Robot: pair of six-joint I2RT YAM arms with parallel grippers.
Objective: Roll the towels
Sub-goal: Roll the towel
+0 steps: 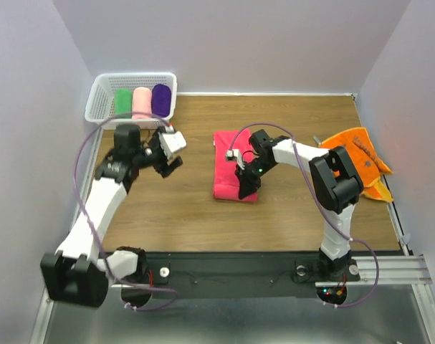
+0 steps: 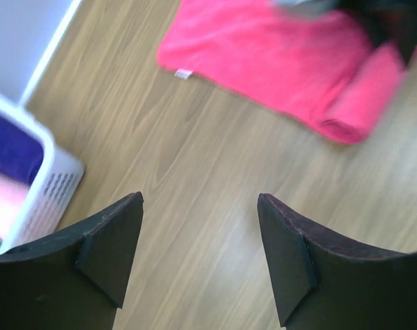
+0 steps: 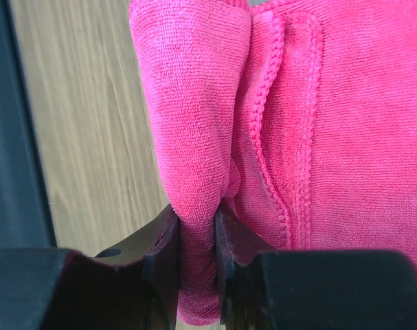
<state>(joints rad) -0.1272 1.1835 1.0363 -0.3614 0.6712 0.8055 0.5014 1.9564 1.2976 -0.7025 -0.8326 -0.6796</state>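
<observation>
From above, the hot-pink towel [image 1: 228,154] lies on the table [image 1: 167,208], its near edge curled into a short roll under the right gripper [image 1: 246,183]; the left gripper [image 1: 170,162] is well apart at its 9 o'clock. The left wrist view shows those jaws spread and empty, with the towel at 1 o'clock. In the right wrist view the fingers [image 3: 160,265] pinch the rolled fold: rolling looks barely begun, and next the fold needs turning toward 3 o'clock.

Five towels: three rolls, a green roll [image 1: 122,102], a pale pink roll [image 1: 141,102] and a purple roll [image 1: 161,99], in one white basket [image 1: 99,95] at the desk's [image 1: 181,208] far left corner; one hot-pink towel [image 1: 228,154] mid-desk; one orange towel [image 1: 360,143] at the right edge. Two claws: left claw [image 1: 170,163], right claw [image 1: 244,190].
</observation>
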